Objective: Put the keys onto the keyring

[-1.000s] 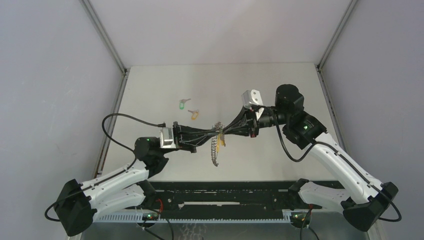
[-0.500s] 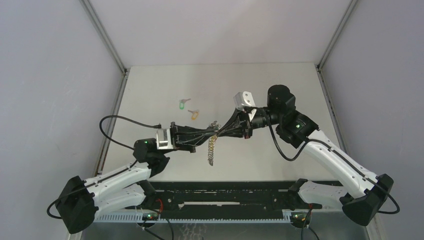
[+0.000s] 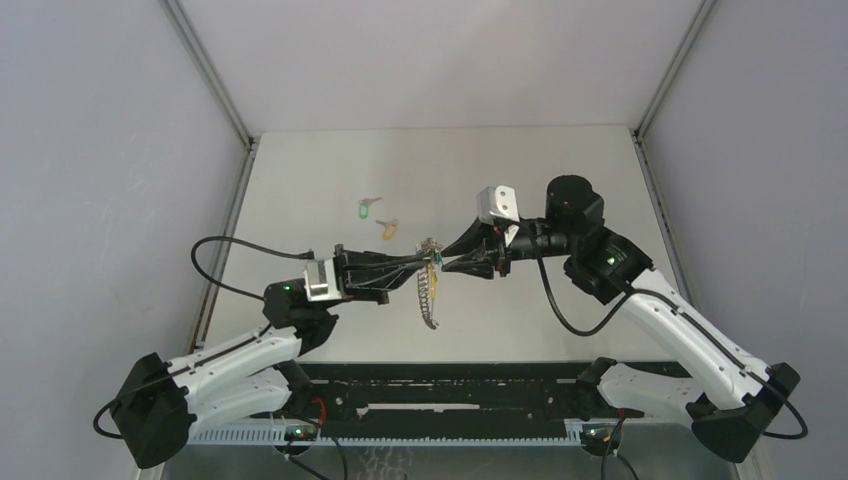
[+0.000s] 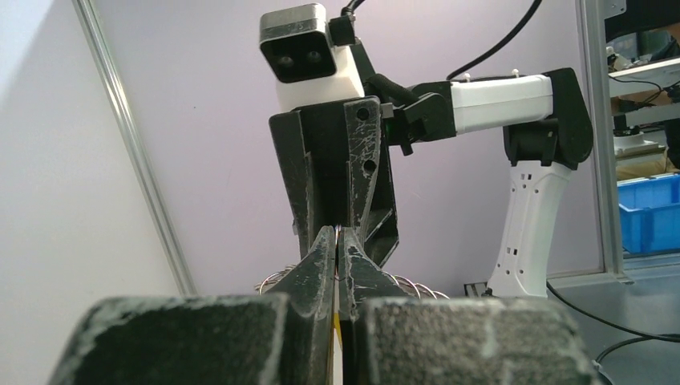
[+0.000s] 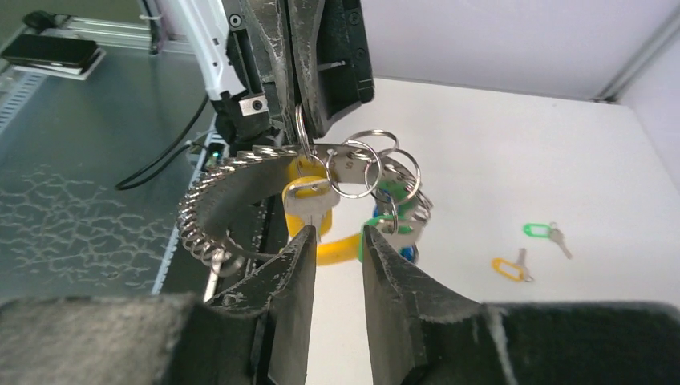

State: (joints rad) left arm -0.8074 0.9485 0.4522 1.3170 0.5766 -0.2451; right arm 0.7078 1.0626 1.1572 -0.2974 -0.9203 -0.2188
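Pale grey walls close round a white table (image 3: 540, 170), and above its middle my two arms meet tip to tip. My left gripper (image 3: 428, 262) has its jaws pressed together on a thin wire ring of the keyring (image 3: 429, 292). It is a silvery-grey coiled chain loop strung with several split rings, and it hangs down from that pinch. In the left wrist view those fingers (image 4: 321, 265) are shut, with only a sliver of wire between them.

My right gripper (image 3: 446, 263) sits just to the right of the keyring, jaws apart, with a plain gap and nothing between them. Just beyond its fingertips (image 5: 298, 249) hangs the yellow-tagged key (image 5: 309, 210), a small silver metal key on an oval yellow plastic tag, threaded on one of the keyring's rings. I cannot tell whether the key's end touches my fingertip.

Beyond the keyring and to its left, two more small silver keys lie flat on the table, near each other but apart. The orange-tagged key (image 3: 388, 228) is nearer the keyring, and the green-tagged key (image 3: 366, 209) is farther back.
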